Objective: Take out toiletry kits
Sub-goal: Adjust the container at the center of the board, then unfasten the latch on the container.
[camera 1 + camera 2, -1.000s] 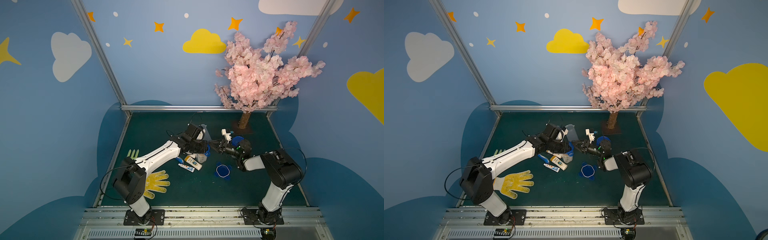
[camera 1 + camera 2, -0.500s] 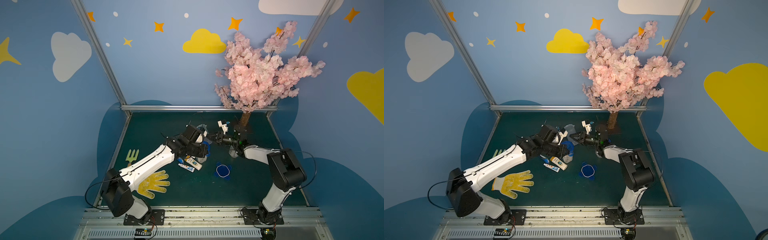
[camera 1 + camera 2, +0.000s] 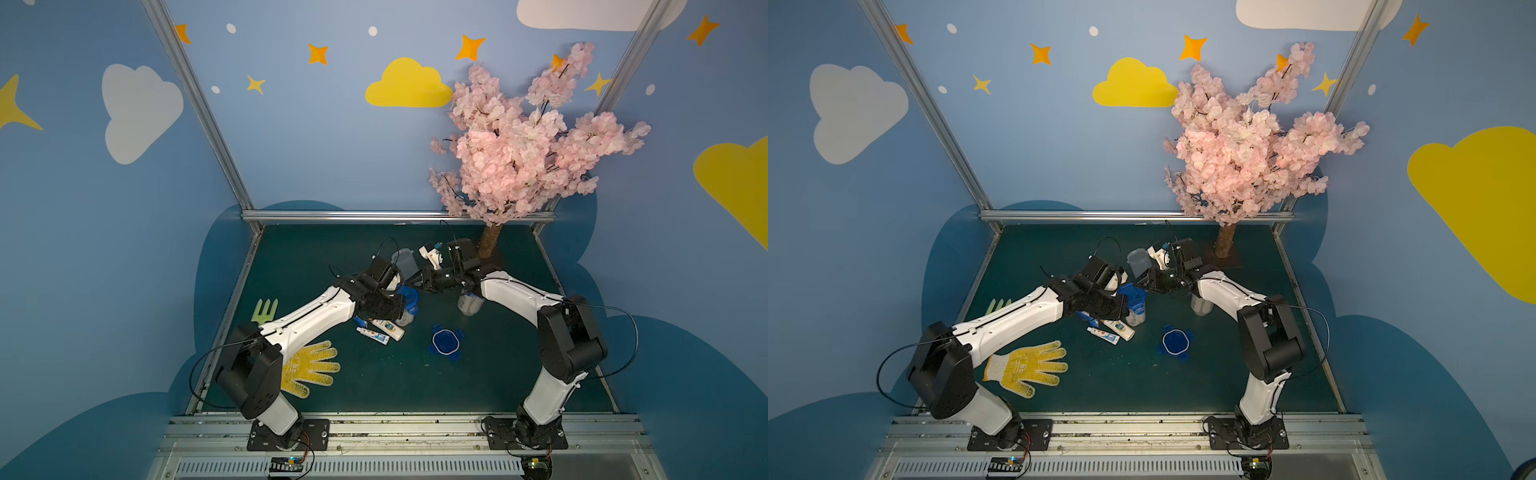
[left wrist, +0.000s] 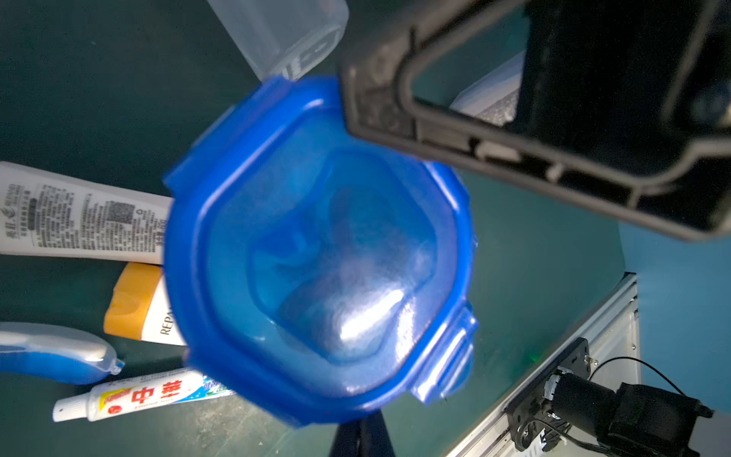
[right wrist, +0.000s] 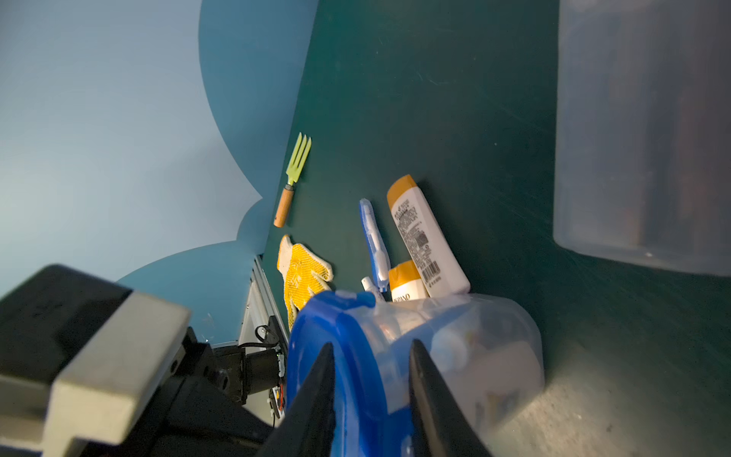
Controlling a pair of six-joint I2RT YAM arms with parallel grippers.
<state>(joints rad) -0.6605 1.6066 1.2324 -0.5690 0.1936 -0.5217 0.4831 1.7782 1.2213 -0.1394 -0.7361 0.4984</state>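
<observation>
Left arm [image 3: 316, 316] extends from lower left to centre, left gripper [image 3: 398, 306] closed. Right arm [image 3: 515, 297] arched from lower right, right gripper [image 5: 370, 350] jaws parted, tips near left gripper.

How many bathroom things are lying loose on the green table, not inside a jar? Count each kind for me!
white bottles with yellow caps: 2
toothpaste tube: 1
toothbrush: 1
Total: 4
</observation>
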